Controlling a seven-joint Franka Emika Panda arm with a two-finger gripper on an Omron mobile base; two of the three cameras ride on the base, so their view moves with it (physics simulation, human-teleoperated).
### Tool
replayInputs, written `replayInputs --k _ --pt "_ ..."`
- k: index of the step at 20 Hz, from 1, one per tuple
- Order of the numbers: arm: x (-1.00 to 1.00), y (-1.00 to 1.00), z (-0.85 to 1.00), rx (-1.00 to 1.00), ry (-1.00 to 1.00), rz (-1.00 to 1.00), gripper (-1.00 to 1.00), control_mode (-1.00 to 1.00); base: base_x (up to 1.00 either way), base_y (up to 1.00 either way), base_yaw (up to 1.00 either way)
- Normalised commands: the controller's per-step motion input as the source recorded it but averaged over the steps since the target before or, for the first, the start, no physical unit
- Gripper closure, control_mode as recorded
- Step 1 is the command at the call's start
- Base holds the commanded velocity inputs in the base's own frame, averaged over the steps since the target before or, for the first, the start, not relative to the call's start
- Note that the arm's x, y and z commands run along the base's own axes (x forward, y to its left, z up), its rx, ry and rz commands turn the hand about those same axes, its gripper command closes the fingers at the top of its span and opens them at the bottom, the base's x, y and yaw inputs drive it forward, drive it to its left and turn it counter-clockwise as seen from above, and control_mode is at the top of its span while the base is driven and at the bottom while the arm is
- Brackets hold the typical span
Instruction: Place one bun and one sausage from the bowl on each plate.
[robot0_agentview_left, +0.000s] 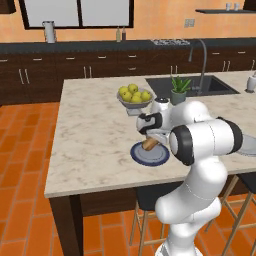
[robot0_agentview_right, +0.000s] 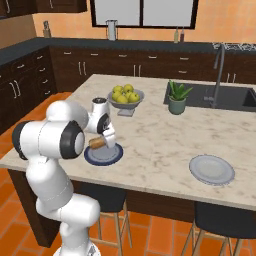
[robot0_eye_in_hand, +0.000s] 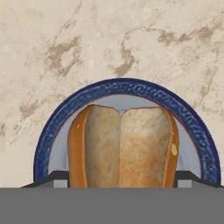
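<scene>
The tool (robot0_agentview_left: 148, 143) grips a bun (robot0_eye_in_hand: 122, 146) (split side up) lengthwise over a plate (robot0_eye_in_hand: 131, 89).

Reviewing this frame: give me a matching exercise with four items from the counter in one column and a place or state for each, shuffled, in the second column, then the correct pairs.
Things:
1. bun
2. blue-rimmed plate
3. second plate
4. potted plant

Places or states:
A. bare, on the counter toward the robot's right
B. beside the sink
C. held in the gripper
D. directly under the bun, near the front edge of the counter

Pairs: 1-C, 2-D, 3-A, 4-B
</scene>
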Motion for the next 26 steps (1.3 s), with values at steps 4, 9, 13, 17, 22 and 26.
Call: replayInputs --k 4,9,13,17,22,26 --pt "-0.01 0.04 -0.30 -0.02 0.09 -0.05 1.00 -1.00 0.00 0.00 0.00" --pt "0.00 0.03 -0.34 -0.02 0.10 -0.02 1.00 -1.00 0.00 0.00 0.00" --pt "0.00 0.09 -0.31 0.00 0.05 0.00 -1.00 -1.00 0.00 0.00 0.00" --pt "0.00 0.07 -0.17 0.00 0.01 0.00 -1.00 -1.00 0.00 0.00 0.00" --pt "-0.04 0.00 -0.02 0.00 0.00 0.00 -1.00 -1.00 0.00 0.00 0.00" --pt "-0.17 0.00 0.03 0.00 0.00 0.00 -1.00 -1.00 0.00 0.00 0.00"
